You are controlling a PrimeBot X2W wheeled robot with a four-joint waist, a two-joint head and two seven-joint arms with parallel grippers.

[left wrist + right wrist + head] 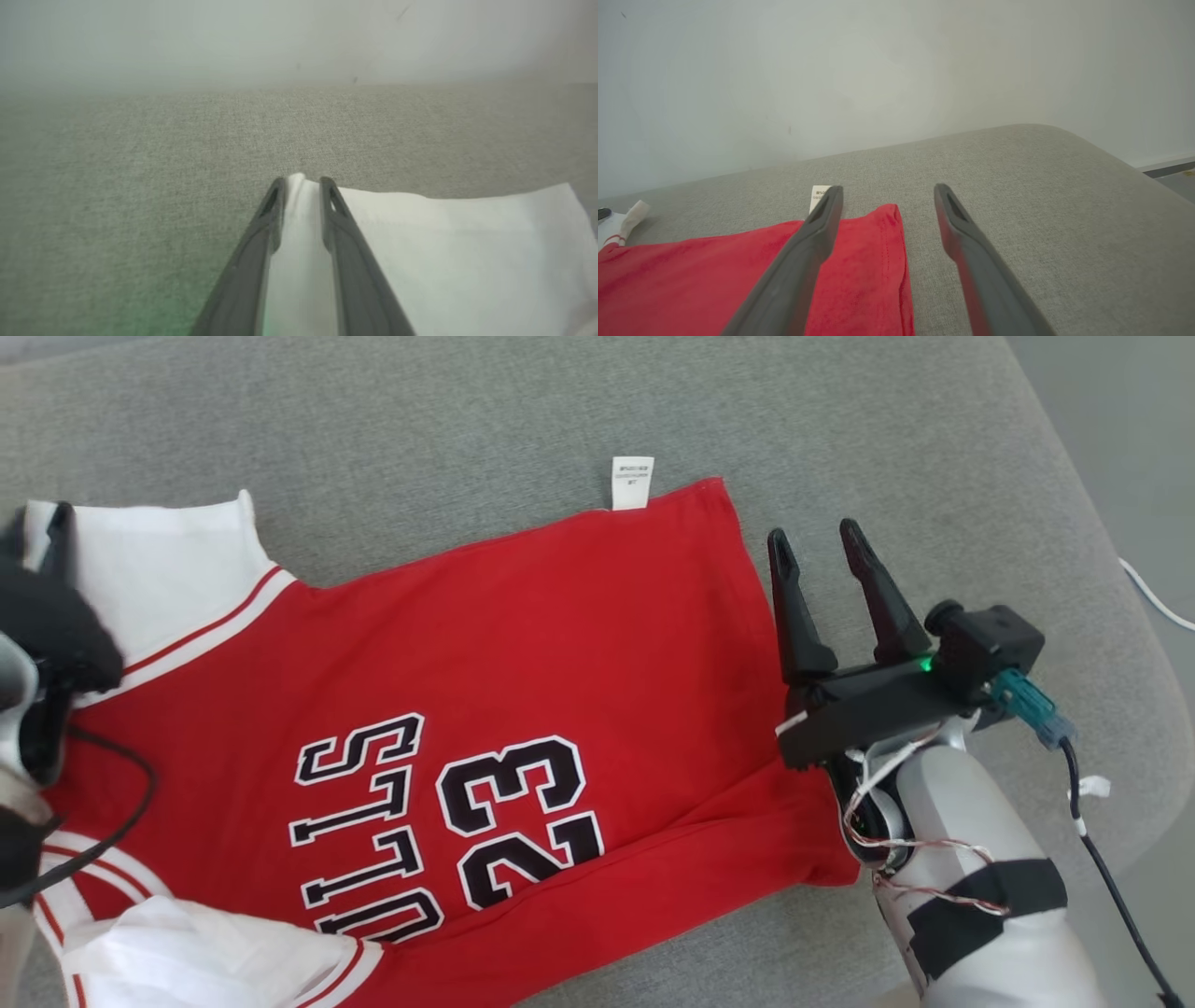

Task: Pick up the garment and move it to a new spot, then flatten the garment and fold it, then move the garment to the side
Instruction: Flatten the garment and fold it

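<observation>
**Jersey mostly flat, no folds in yet**

Closest to us, the crumpled white near sleeve (205, 943) of the red knit jersey (560, 644) with black-and-white lettering is bunched up. A long crease also runs along the near side toward the hem. The rest lies spread out, print up, on the grey woven fabric cushion (467, 411), with the collar end to our left and the hem to our right.

We'd call this mid-flatten: we see no fold yet, and moving it aside is left too. Whether the "new spot" part is done, we can't say from here.

The right gripper (815, 537) hangs at the hem, jaws spread wide and holding nothing. Its wrist view has one finger over the red hem corner and the other over bare cushion.

Further out on the left, the left gripper (302, 186) has its fingers set narrow, with a ridge of the flat white far sleeve (467, 242) between them. It's not really clamped yet.

At the far edge a small white care label (632, 483) pokes out, and behind it is a pale blank wall (878, 70).
</observation>
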